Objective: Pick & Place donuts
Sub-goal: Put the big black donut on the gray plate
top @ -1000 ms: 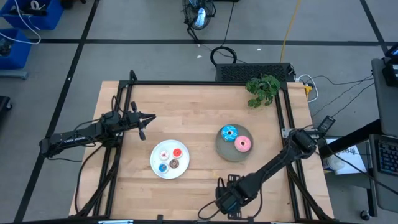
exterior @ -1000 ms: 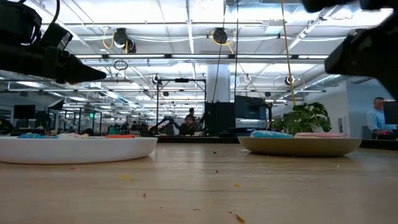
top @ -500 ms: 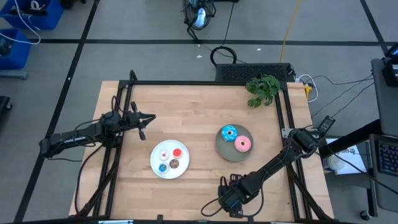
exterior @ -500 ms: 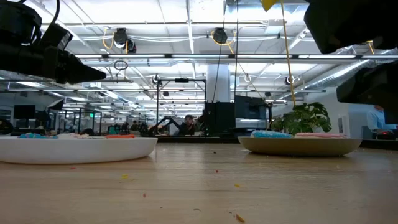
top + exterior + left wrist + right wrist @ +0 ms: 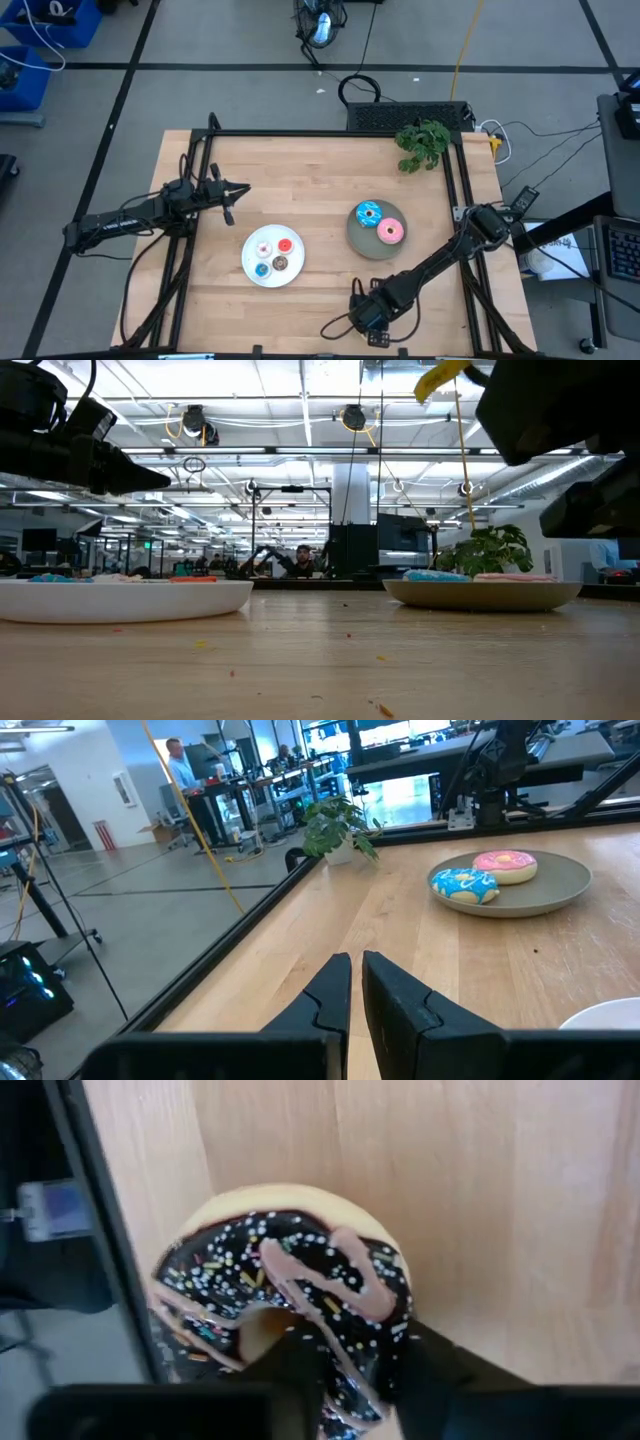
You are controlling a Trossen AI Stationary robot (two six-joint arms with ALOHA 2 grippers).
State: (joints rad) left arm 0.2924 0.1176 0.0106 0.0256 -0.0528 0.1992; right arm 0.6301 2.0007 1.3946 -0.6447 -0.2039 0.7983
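Note:
A chocolate donut [image 5: 290, 1280] with pale drizzle and sprinkles is in my right gripper [image 5: 352, 1372], which is shut on it by the table's near edge [image 5: 366, 316]; the high view hides the donut under the gripper. The blue sprinkled donut [image 5: 367, 213] and the pink donut [image 5: 390, 232] lie on the grey plate [image 5: 360, 240]. Several tiny donuts [image 5: 273, 254] lie on the white plate [image 5: 250, 268]. My left gripper [image 5: 229, 199] hangs shut above the table's left side, touching nothing. My right gripper has the chocolate donut's ring on the side nearest the wrist [image 5: 365, 1365]. One finger [image 5: 295, 1365] stands in the hole and the other finger [image 5: 440, 1375] outside the ring. The donut is tilted, its pale underside rim turned away. I cannot tell whether it is off the table.
A black frame rail [image 5: 95, 1230] runs along the table's near edge right beside the held donut. A potted plant [image 5: 422, 143] stands at the far right corner. Bare wood lies between the two plates and the far edge.
My right gripper has drawn a little away from the table's near edge, toward the far edge. In the low view its dark arm has come farther into the upper right of the picture.

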